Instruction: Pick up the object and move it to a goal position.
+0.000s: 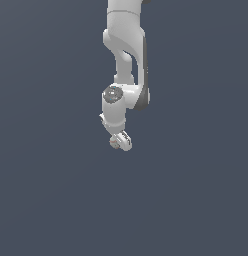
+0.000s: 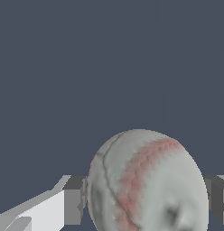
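The baseball [image 2: 147,182] sits between the two grey finger pads [image 2: 73,200] of the gripper [image 2: 145,203] in the wrist view, filling the lower middle of that frame, with one pad against each side of it. The jaws are drawn in only as far as the ball's width allows, and they appear to be clamped on it. Its red stitched seam curves across the face turned toward the camera.

In the exterior view, the white Panda arm [image 1: 125,60] hangs down from the top centre of the frame, and the gripper [image 1: 120,142] is just below the middle. A small off-white shape with a trace of red, the baseball [image 1: 114,142], shows at the fingertips. The background is a flat dark blue-grey in both views, and no surface edge or shadow shows whether the ball is lifted or resting on the ground; I cannot tell which.

By my reading the grasp is made and the carry is the step in hand. No goal marker is visible in either view, so its direction cannot be judged. The next move calls for keeping a firm, even squeeze on the round ball while the arm travels to the goal.
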